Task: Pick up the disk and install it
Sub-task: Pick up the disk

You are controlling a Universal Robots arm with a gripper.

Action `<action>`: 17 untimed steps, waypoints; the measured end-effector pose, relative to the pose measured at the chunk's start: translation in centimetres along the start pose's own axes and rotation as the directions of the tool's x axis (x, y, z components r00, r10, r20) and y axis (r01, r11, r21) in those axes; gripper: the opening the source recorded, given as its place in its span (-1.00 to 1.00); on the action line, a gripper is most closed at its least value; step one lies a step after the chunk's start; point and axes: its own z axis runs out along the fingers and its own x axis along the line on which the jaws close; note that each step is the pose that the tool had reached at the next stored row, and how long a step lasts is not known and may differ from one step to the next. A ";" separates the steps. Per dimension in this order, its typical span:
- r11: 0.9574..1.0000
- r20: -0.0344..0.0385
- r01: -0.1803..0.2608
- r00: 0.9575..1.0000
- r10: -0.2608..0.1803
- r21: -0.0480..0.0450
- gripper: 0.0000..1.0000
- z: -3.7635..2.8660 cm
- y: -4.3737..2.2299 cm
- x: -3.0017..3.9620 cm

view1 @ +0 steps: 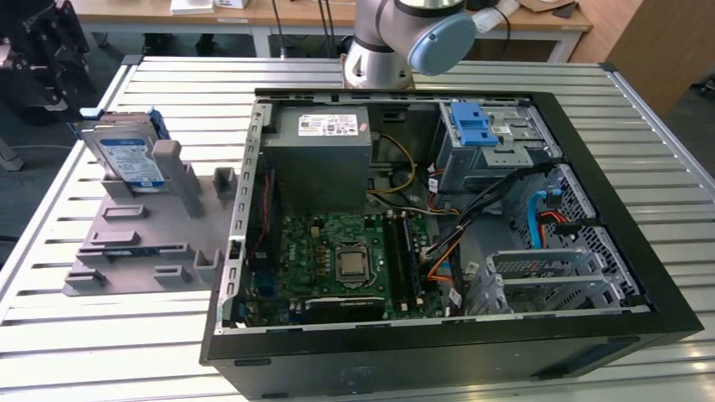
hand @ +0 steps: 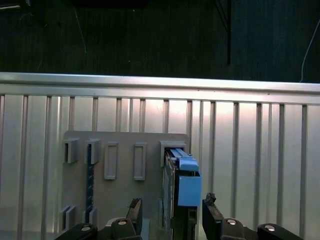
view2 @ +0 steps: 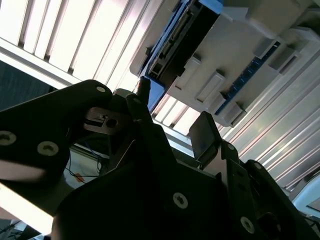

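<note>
The disk (view1: 126,157) is not in the case (view1: 661,276) yet. It sits in a grey holder (view1: 146,226) on the table (view1: 659,151). In the exterior view, the holder is at 9 o'clock from the case, just beside it.

The disk stands up on its end. Its long side points up and its flat face with the label looks toward the camera. A blue frame runs round its edges.

The gripper (hand: 172,201) is right over the disk and looks down at it. In the first wrist view you see the thin top edge of the disk, with its blue end piece. One of the fingers (hand: 210,212) is off one flat face and the other finger is off the other face, so the thin edge lines up with the gap between them.

The gripper is spread wide and holds nothing. The fingers do not touch the disk. I think they are just above it, because in the exterior view the gripper is close to the top of the disk.

So the disk lies straight down from the gripper, and its long side points back up at it. I think the pick-up has not begun, and the fingers are already turned the right way to close on the two flat faces.
</note>
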 end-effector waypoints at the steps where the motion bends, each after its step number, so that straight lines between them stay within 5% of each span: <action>1: 1.000 -0.001 0.000 1.000 0.000 0.000 0.18 0.06 0.01 -0.04; 17: 1.000 -0.007 0.000 1.000 0.000 -0.017 0.18 2.26 0.29 -0.91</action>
